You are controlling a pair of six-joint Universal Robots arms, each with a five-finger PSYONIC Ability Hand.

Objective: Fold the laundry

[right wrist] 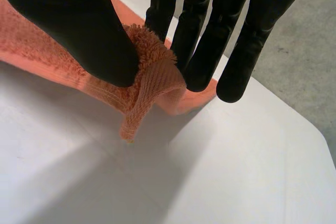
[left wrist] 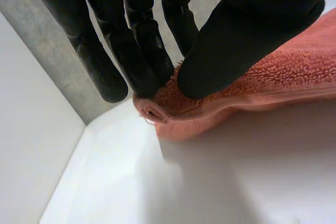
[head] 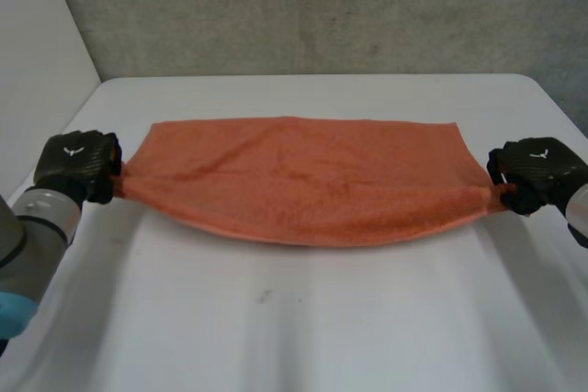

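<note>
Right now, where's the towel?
In the head view the towel spans the middle of the table, pinched at its left end by the left hand and at its right end by the right hand.

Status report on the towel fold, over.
Left hand pinches one end of the orange terry towel, right hand the other. Towel stretched between them over the white table. Nothing in the way.

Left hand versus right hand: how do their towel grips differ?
The left hand pinches the towel's left end, the right hand its right end. A hem flap hangs below the right hand's thumb; the left hand's pinch shows a small rolled tip. Both pinch with thumb against straight fingers.
</note>
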